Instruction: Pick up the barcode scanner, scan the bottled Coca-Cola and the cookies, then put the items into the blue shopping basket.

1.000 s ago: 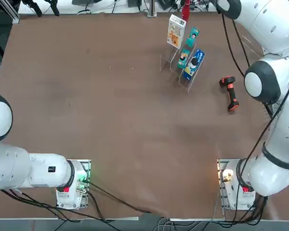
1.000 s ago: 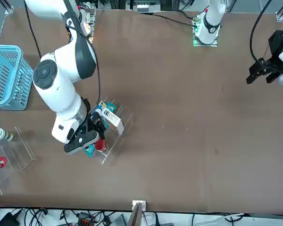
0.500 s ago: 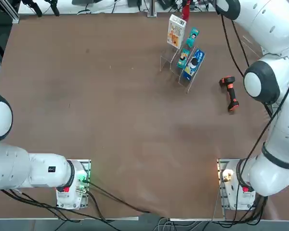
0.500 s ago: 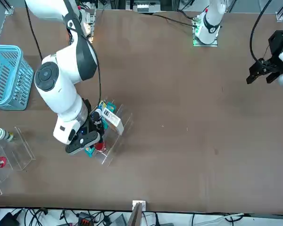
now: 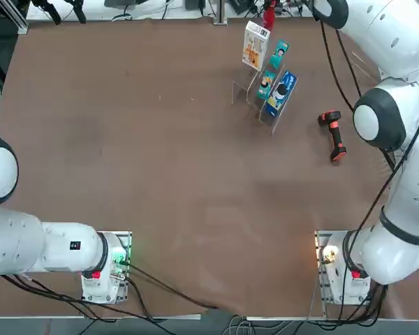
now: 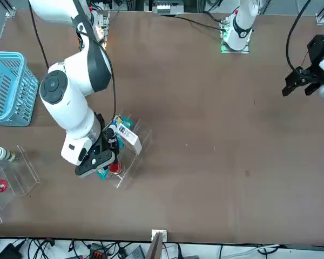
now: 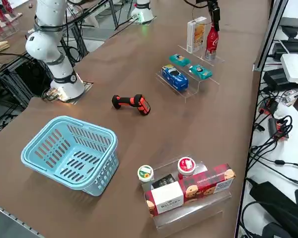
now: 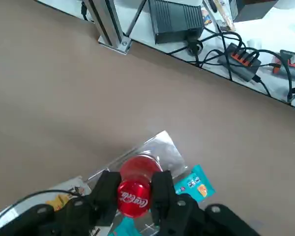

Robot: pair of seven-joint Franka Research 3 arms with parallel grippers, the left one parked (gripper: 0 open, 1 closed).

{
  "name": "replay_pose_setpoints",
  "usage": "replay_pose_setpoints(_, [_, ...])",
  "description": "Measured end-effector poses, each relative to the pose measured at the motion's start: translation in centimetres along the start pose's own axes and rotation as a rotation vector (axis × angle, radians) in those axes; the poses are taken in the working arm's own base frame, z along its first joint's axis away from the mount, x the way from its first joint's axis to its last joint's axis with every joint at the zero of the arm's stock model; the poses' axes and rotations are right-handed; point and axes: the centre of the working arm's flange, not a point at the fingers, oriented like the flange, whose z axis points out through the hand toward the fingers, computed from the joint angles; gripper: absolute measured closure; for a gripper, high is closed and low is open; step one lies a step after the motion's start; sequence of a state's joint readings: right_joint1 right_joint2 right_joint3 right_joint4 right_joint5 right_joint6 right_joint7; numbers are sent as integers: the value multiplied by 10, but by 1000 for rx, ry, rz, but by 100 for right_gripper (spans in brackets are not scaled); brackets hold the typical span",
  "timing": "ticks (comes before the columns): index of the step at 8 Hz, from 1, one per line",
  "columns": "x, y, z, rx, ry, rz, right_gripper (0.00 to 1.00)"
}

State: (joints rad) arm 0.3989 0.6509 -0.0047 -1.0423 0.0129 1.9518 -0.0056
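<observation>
At the far end of the clear display rack [image 7: 188, 74], the right gripper [image 8: 134, 194] has just pinched shut around the neck of the Coca-Cola bottle [image 7: 211, 39], its two fingers [image 8: 106, 192] pressed against the red cap on either side; a second ago those fingers stood wide apart over it. The bottle is upright in its slot, touching the rack, right beside the white cookie box [image 7: 196, 34], with the teal and blue packets on the lower steps in front. So the grasp looks made, and lifting the bottle clear of the rack seems to be the next thing.

That is odd for the job, though: the barcode scanner [image 7: 132, 102] lies untouched on the bare table [image 5: 160, 174], well apart from the rack, so nothing has been scanned. The blue basket [image 7: 69, 152] sits empty near the table's other end, beyond the scanner. With only this arm working, I'd guess the bottle must be set down somewhere before the scanner can be taken up.
</observation>
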Motion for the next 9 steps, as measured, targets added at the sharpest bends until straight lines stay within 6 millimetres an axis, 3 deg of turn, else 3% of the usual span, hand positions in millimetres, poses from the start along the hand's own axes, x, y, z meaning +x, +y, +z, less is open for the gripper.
replay_pose_setpoints(2, [-5, 16, -8, 15, -61, 18, 63])
replay_pose_setpoints(5, [-22, 68, -57, 56, -158, -21, 63])
replay_pose_setpoints(7, [-48, 114, -102, 78, -227, -82, 63])
replay_pose_setpoints(9, [-83, 180, -128, 155, -282, -118, 63])
